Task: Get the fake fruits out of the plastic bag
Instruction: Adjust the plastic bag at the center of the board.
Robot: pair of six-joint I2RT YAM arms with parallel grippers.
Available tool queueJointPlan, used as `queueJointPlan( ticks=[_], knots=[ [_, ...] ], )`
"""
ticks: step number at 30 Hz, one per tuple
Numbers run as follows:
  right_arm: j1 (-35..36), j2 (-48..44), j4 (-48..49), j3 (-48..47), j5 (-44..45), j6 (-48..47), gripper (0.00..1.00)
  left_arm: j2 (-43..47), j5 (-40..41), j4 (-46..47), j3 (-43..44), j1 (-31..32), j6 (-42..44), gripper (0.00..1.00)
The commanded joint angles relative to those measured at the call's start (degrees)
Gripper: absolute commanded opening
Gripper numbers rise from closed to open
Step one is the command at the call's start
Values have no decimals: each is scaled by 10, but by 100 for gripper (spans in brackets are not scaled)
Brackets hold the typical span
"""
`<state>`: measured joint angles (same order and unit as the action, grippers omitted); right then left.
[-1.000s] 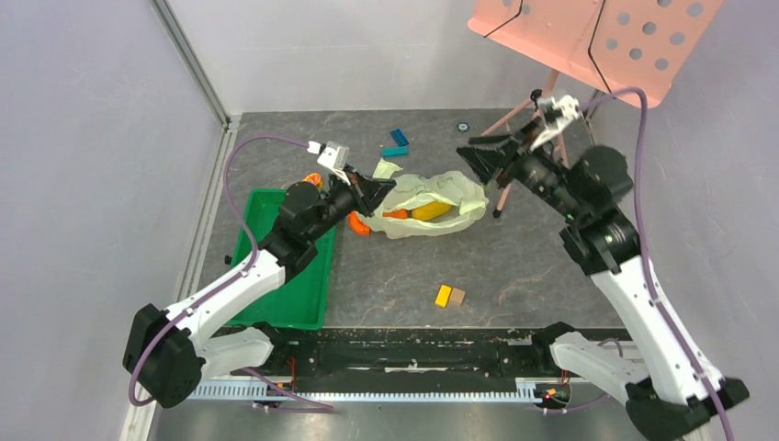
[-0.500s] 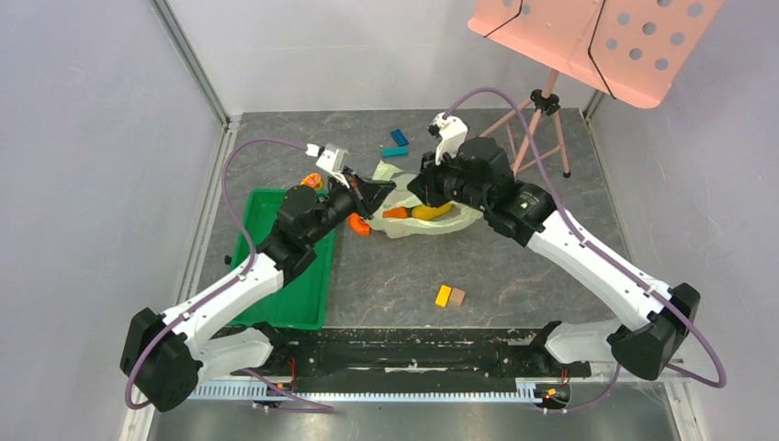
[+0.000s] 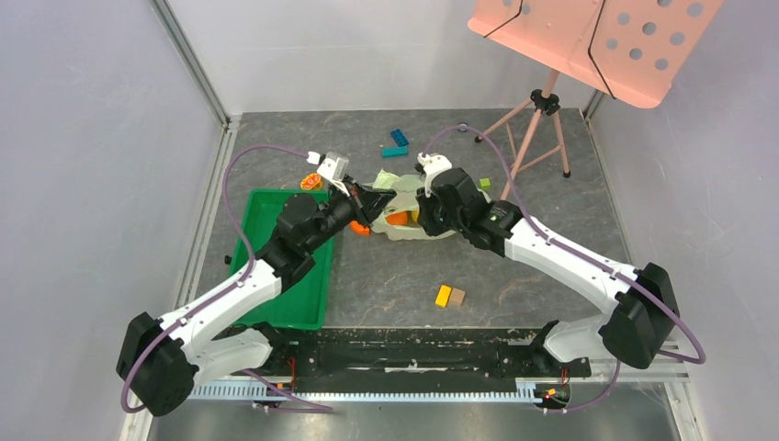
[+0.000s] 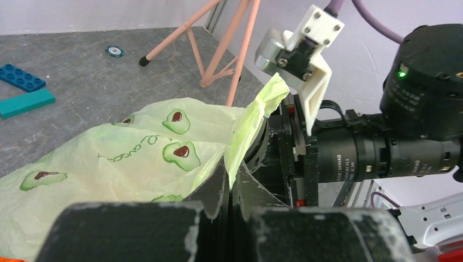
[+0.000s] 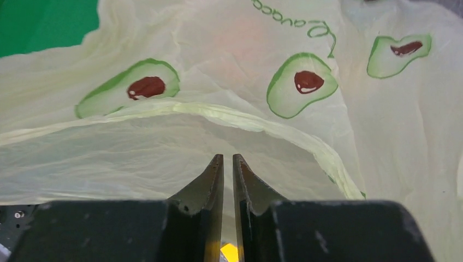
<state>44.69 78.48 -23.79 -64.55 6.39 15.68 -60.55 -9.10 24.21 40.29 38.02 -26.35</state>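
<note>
- Standing far right is a pink perforated panel on a tripod (image 3: pixel 588 37); a rigid green plastic tray (image 3: pixel 303 299) lies near left.
- The thin pale-green avocado-printed plastic bag (image 3: pixel 390 181) lies mid-table, right of the tray, largely covered by both wrists.
- The left gripper (image 4: pixel 229 174) pinches the bag's rim.
- The right gripper (image 5: pixel 227 159) sits at the mouth, jaws nearly together; any grip unclear.
- An orange fake fruit (image 3: pixel 399 219) shows inside; a yellow item shows too.
</note>
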Motion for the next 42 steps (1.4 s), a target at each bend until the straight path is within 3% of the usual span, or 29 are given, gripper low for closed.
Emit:
queueJointPlan(
  ticks=[1,9,18,28,35,42],
  knots=[
    [1,-3,45,34,9,18,13,27,12,28,-15,3,-3,2],
    [1,-1,95,101,43,29,15,58,16,27,-41,3,-6,2],
    [1,17,178,131,77,53,28,100,8,17,-77,4,-18,2],
    [0,22,214,75,157,50,32,135,9,3,-112,7,-27,6],
    [-13,17,216,30,176,27,52,154,16,-2,-129,8,-26,13],
    [-34,25,215,-4,111,-16,74,154,15,-9,-130,7,-23,22]
  ],
)
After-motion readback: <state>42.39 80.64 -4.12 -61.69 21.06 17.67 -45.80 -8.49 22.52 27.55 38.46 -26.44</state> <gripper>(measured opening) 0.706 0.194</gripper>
